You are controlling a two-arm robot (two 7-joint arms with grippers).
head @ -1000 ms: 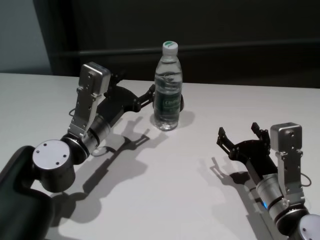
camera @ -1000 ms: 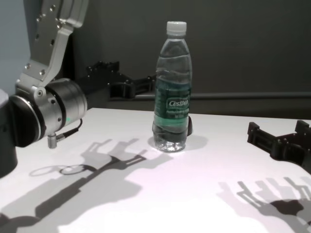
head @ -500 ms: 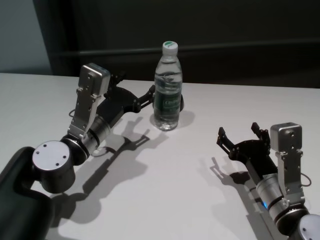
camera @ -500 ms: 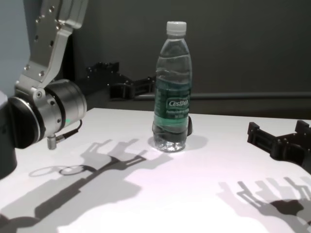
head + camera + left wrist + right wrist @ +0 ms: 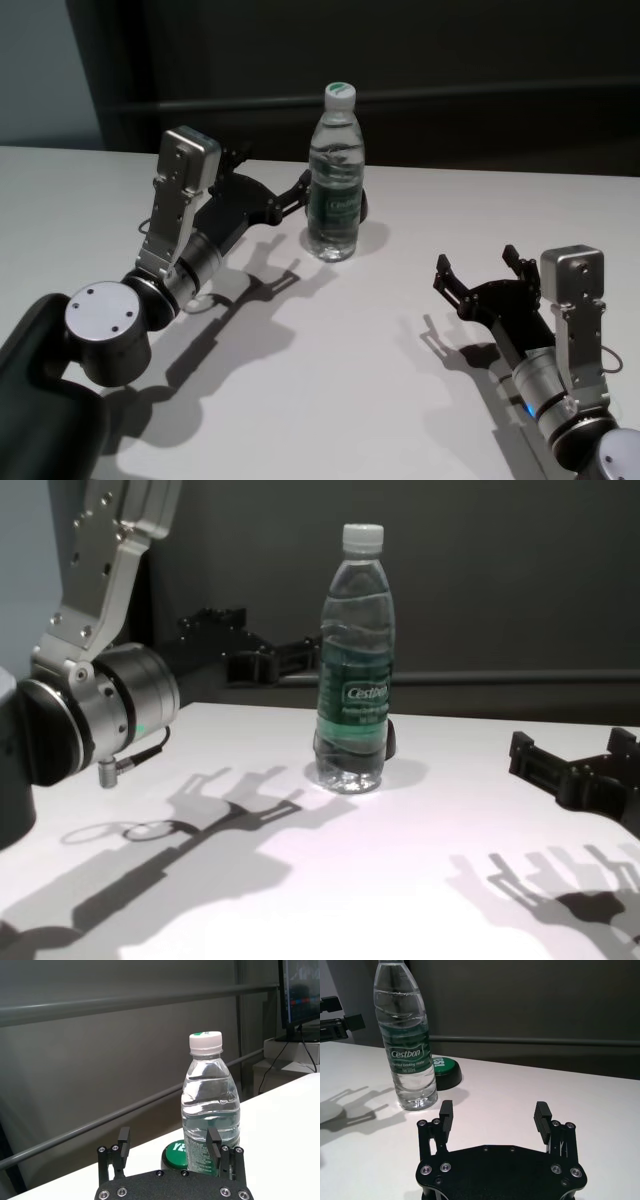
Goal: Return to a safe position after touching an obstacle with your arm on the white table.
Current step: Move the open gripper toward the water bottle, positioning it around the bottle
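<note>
The bottle stands upright on the white table, toward its far edge, with a green-topped black object just behind its base. The left gripper is raised beside the bottle on its left, fingers spread, holding nothing. The right gripper sits well apart, near the table's right side, fingers spread and empty.

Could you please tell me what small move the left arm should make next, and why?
Probably ease the left gripper back toward the robot, away from the tall clear plastic water bottle. Its open fingertips sit right beside the bottle's green label, seemingly touching it, and the bottle stands upright on the white table, so retreating gently seems safest.
</note>
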